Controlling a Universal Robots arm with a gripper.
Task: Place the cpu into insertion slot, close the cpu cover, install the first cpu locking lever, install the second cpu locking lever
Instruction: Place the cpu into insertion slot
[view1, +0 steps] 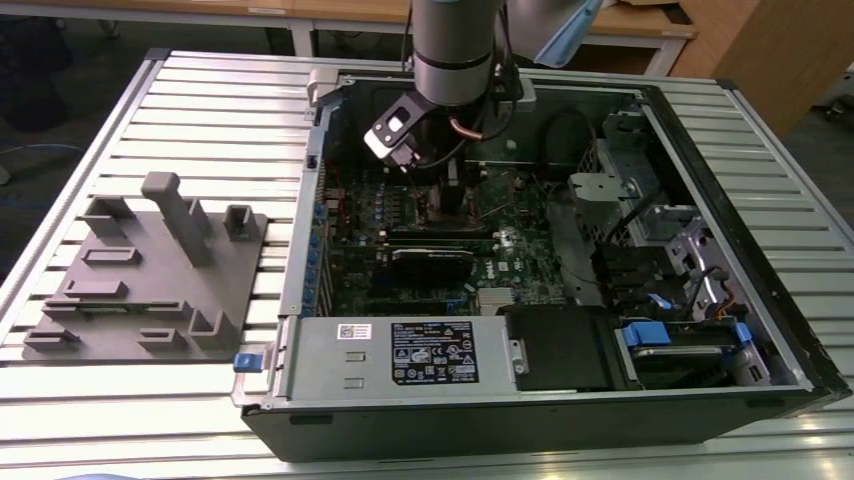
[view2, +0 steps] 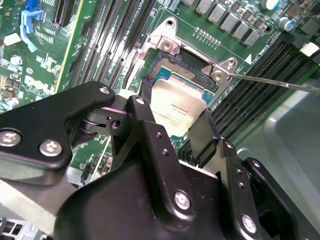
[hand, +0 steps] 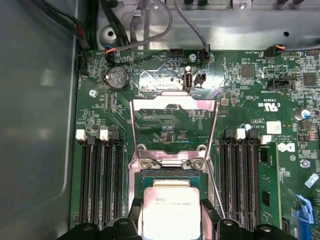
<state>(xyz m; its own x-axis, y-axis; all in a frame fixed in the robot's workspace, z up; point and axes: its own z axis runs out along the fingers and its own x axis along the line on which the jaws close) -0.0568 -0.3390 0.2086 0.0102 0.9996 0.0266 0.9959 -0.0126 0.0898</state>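
Note:
My gripper (view2: 178, 105) is shut on the cpu (view2: 175, 117), a silver-grey square chip clamped between two black fingers (view2: 146, 95). The chip hangs just above the insertion slot (view2: 177, 65), covering part of it, while the slot's dark centre shows beyond the chip's far edge. In the first wrist view the cpu (hand: 171, 200) sits in the gripper (hand: 171, 209) at the near side of the insertion slot (hand: 172, 176). The cpu cover (hand: 172, 102) stands open, hinged back behind the slot, with thin wire levers (hand: 133, 135) along its sides. In the exterior view the gripper (view1: 450, 195) reaches down into the open computer case.
Black memory slots (hand: 102, 180) flank the socket on both sides. A long black card (view1: 430, 254) lies across the board below the socket area. The power supply (view1: 400, 355) and drive bay (view1: 674, 340) fill the case's near end. A grey fixture (view1: 147, 270) rests on the table at the exterior view's left.

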